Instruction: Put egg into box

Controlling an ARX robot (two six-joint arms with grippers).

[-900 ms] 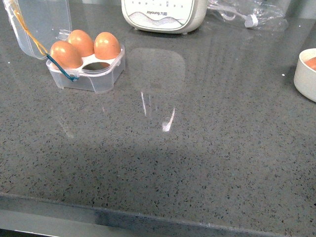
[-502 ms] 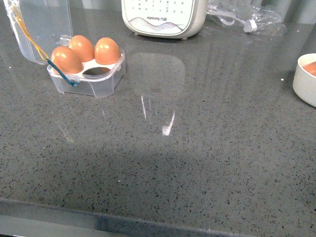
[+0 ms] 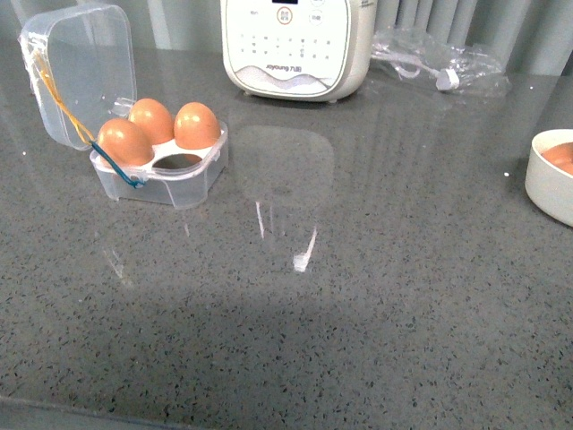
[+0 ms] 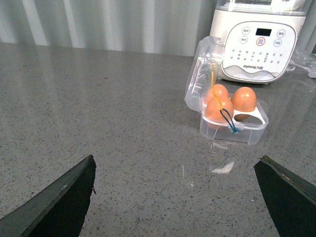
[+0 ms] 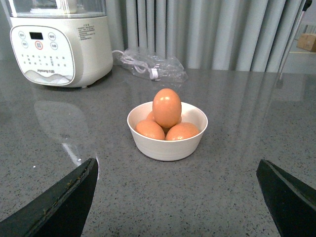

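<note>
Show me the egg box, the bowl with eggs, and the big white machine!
box point(image 3: 159, 186): front view, its clear front wall.
bowl point(image 5: 168, 148): right wrist view, its white outer wall.
machine point(image 3: 291, 45): front view, its button panel.

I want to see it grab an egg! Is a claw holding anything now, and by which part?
Nothing is held. The left claw and right claw are both open and empty; eggs sit in the bowl and the box.

Open box point(image 4: 247, 134) — three eggs point(image 4: 244, 98)
</note>
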